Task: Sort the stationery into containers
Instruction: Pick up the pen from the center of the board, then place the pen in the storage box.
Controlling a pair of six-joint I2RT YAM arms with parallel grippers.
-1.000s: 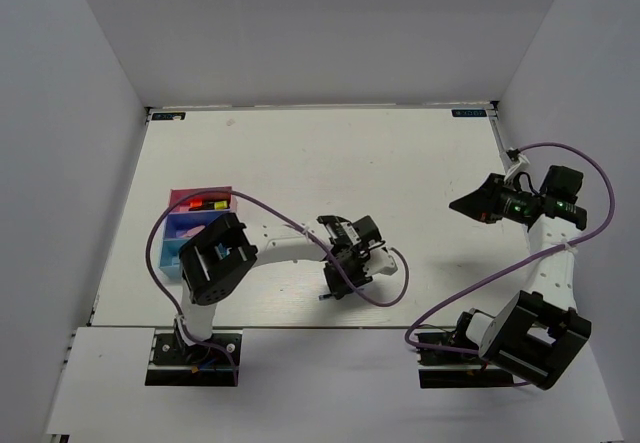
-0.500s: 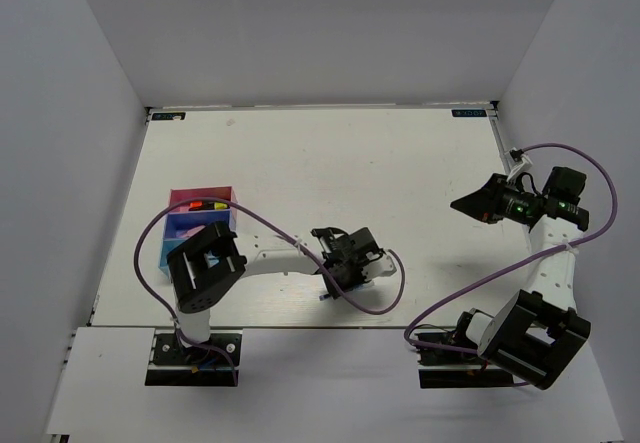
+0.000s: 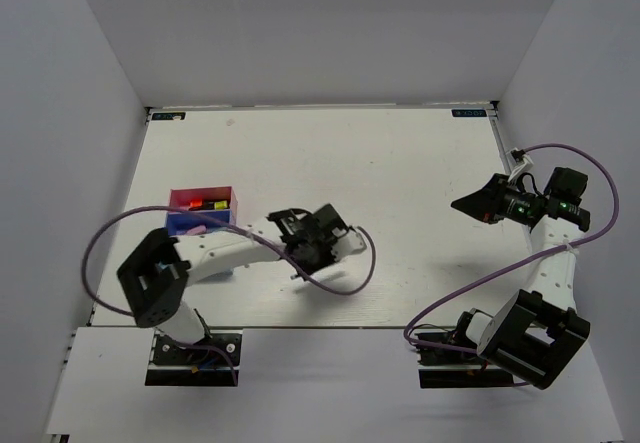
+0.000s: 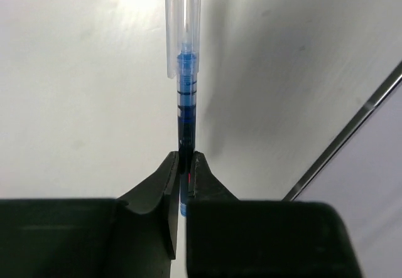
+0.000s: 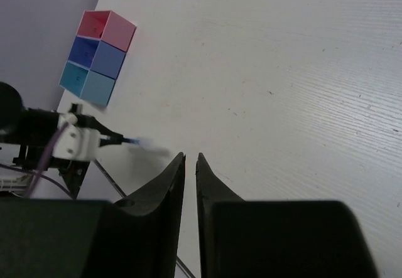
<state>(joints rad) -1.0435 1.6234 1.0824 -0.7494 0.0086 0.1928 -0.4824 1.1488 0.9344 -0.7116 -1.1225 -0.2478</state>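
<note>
Thin blue pen with a clear cap [image 4: 186,96] is clenched at its lower end between the left jaws, running straight up the frame centre over the white tabletop [image 4: 75,90]; right jaws nearly closed, empty

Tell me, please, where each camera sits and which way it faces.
Top: fixed above and behind, looking down on the table and boxes; left arm and right arm show.
Left wrist: looks along the left claw at the pen it grips.
Right wrist: looks past the right claw across the table towards the boxes and left arm.
Shared: top and right wrist both show the boxes.
</note>
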